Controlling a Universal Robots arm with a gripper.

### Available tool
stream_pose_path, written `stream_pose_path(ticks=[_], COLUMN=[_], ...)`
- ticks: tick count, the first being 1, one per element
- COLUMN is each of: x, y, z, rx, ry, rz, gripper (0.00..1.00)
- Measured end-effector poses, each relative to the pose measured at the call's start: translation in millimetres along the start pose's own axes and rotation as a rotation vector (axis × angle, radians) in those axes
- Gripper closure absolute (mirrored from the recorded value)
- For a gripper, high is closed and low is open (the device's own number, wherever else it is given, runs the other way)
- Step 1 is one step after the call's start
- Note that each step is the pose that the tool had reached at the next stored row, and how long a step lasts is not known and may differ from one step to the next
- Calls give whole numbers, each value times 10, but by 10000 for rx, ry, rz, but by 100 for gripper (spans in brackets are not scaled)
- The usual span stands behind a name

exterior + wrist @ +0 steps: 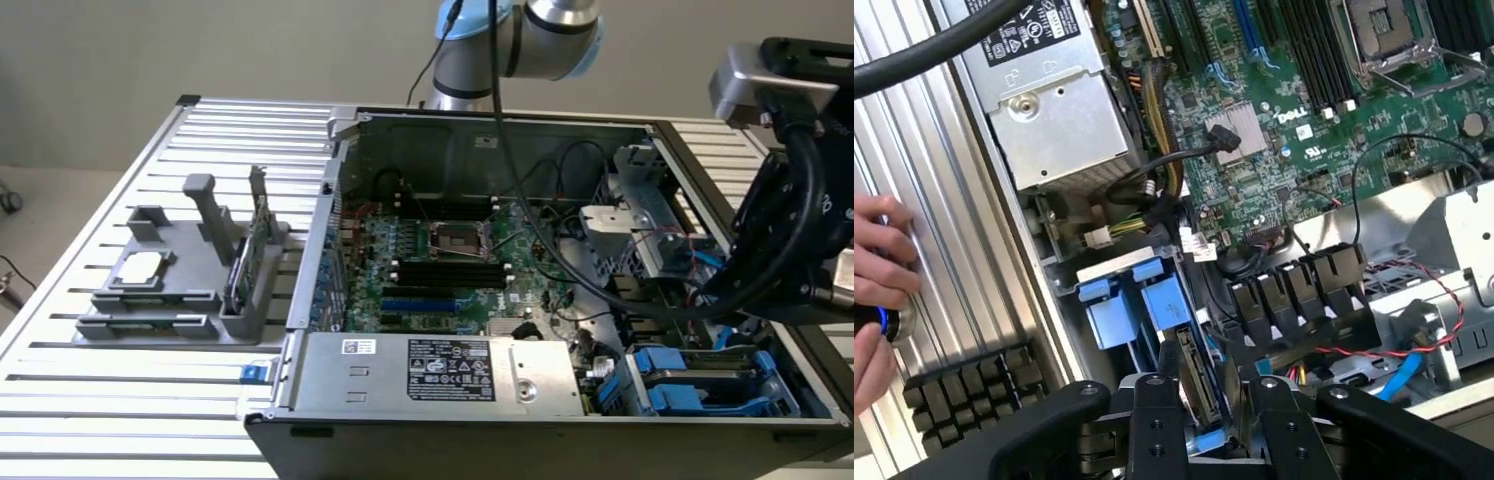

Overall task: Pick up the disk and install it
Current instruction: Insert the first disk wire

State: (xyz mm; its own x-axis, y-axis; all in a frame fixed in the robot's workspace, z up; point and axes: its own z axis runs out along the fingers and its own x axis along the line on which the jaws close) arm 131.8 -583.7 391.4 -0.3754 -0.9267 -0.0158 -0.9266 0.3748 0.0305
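Nothing is held between my gripper's (1210,405) two black fingers (1154,420); the silver-grey metal and bit of bright blue frame showing there belong to the drive carrier in the bay below. The jaws are part open and empty. The gripper hangs just over the drive bay in the corner of the open computer case, next to blue carrier tabs (1139,300) that sit in the bay. In the exterior view the arm's black wrist block (801,230) hovers over the case at the exterior view's right, above the blue drive bay (687,378).
The power supply box (427,370) and the green motherboard (454,250) flank the bay, with loose cables (1154,190) between them. A person's hand (879,270) rests on the slatted table beside the case. A grey fixture (174,290) with a chip and an upright green card stands at the exterior view's left.
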Motion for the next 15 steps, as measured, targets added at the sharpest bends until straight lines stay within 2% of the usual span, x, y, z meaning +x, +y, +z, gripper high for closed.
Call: stream_pose_path(ticks=[15], x=[0], y=[0], z=[0], rx=[36], ry=[-75], rz=[2376], gripper=[67])
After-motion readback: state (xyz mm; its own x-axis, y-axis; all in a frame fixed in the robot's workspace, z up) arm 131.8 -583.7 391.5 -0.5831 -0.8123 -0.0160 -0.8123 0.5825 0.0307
